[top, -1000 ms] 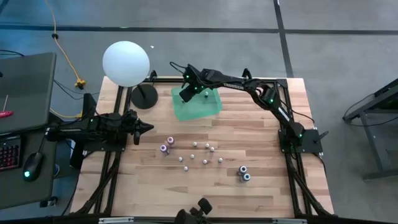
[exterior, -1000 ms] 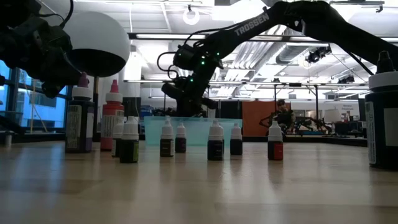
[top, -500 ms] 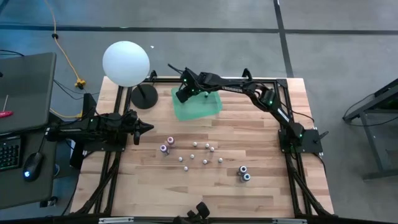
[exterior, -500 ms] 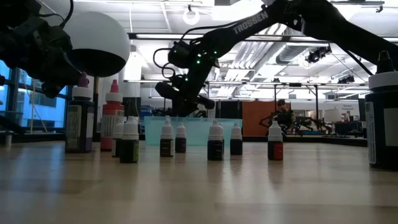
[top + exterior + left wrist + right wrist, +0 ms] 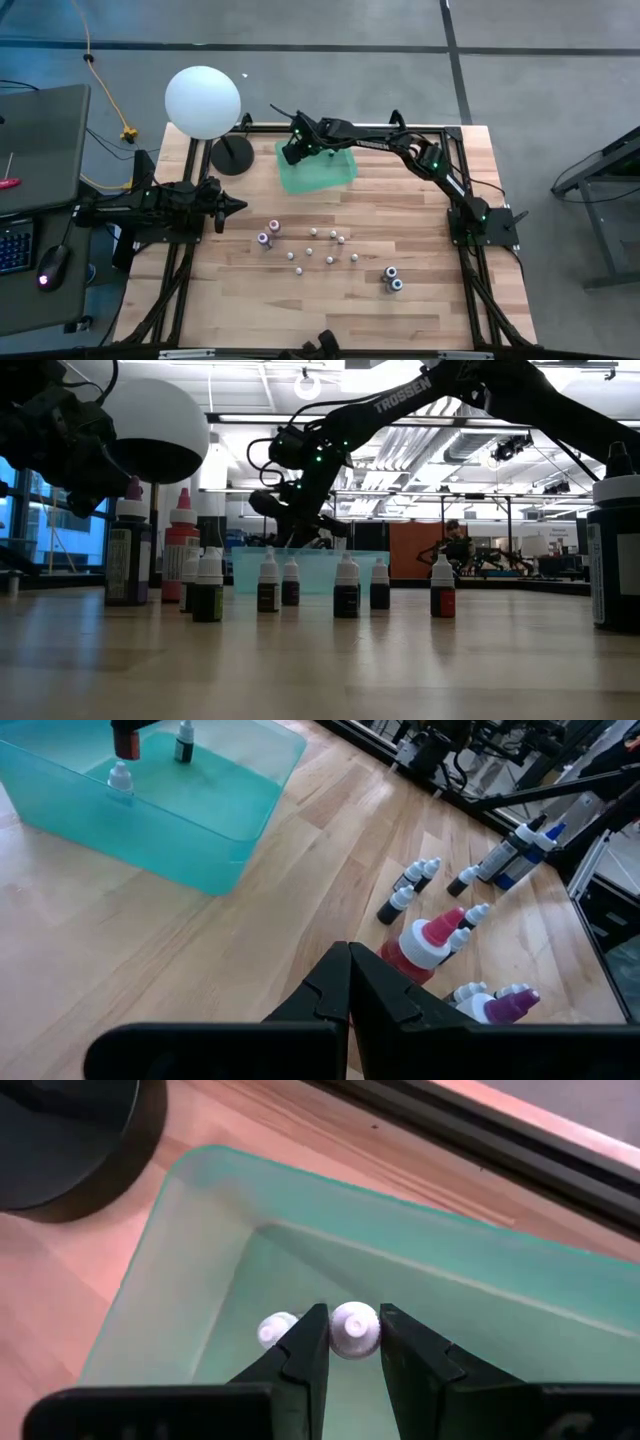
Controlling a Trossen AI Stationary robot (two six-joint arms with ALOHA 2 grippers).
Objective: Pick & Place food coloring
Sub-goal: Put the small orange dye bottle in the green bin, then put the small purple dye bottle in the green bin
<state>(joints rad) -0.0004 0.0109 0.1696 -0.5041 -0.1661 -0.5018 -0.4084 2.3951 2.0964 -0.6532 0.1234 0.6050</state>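
A green see-through tray [image 5: 338, 176] sits at the table's far middle. My right gripper [image 5: 291, 152] hangs over the tray's far left corner, shut on a tiny white-capped food coloring bottle [image 5: 353, 1330]. A second small bottle [image 5: 275, 1330] lies in the tray beside it. Several more tiny bottles [image 5: 322, 246] stand on their bases mid-table, with larger ones at the left [image 5: 266, 236] and right [image 5: 392, 279]. My left gripper [image 5: 348, 965] is shut on nothing and waits at the table's left edge [image 5: 236, 206]. My right gripper pinches the bottle's white cap [image 5: 353, 1325] between its two fingers [image 5: 305, 1350], coming from above at a slant. The bottle's body hangs below the cap, hidden by it. Whether its base touches the tray floor, I cannot tell.
A white globe lamp [image 5: 203, 100] on a black round base [image 5: 232, 155] stands just left of the tray. Black frame rails run along the table's far edge [image 5: 480, 1140]. Bare wood lies between the tray and the bottles mid-table.
My right gripper has rolled its wrist and edged toward the tray's left side, staying shut on the bottle above the tray. Over the last half second it has kept still.
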